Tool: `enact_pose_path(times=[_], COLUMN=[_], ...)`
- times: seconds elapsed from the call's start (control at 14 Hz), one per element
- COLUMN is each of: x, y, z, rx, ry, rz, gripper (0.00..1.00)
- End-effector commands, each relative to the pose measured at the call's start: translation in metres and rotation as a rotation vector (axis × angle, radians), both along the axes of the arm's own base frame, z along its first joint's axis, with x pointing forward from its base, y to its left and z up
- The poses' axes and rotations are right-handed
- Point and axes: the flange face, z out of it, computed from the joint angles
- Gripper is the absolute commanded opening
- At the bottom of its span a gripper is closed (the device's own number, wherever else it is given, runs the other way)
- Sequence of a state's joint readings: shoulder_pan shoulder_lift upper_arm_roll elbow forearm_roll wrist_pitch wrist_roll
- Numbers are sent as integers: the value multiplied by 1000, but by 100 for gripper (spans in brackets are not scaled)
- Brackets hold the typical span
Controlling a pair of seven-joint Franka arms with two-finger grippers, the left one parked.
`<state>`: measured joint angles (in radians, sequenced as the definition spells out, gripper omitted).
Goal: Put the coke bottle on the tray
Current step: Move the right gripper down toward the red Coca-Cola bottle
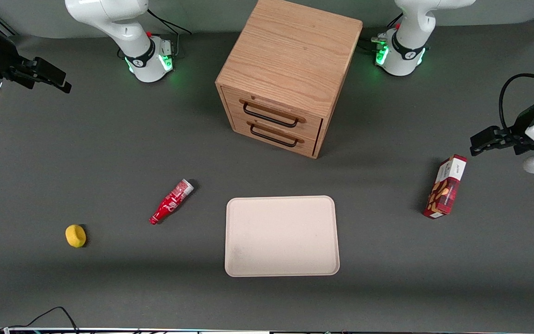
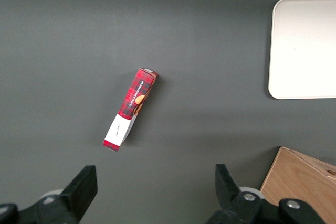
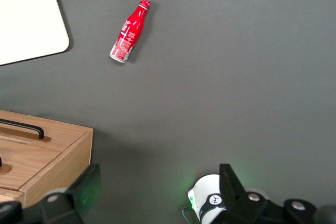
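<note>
Grey tabletop [image 1: 109,153] lies under your gripper [image 1: 54,79], raised at the working arm's end, fingers spread wide, holding nothing. You see the lemon [image 1: 75,235], then the coke bottle [image 1: 171,202] on its side, bare table separating it from the tray [image 1: 282,235] beside it.

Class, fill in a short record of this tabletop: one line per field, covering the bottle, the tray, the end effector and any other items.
bottle: coke bottle lying on its side on the table, beside the tray, cap end nearer the front camera
tray: flat, nothing on it
end effector: open, raised at the working arm's end of the table, holding nothing
drawer cabinet: both drawers shut
other items: lemon; snack box toward the parked arm's end
</note>
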<state>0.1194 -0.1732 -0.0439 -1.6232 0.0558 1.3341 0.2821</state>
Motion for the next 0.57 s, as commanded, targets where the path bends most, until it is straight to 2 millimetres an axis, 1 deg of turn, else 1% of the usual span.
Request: enact_pose_path(times=[0.0, 0.29, 0.43, 0.5], x=[1, 3, 8, 8], y=[-2, -1, -1, -1], z=[4, 1, -9, -11], rx=[-8, -19, -20, -21], ry=[7, 12, 35, 46], rz=[7, 18, 21, 20], gripper=[100, 100, 100, 100])
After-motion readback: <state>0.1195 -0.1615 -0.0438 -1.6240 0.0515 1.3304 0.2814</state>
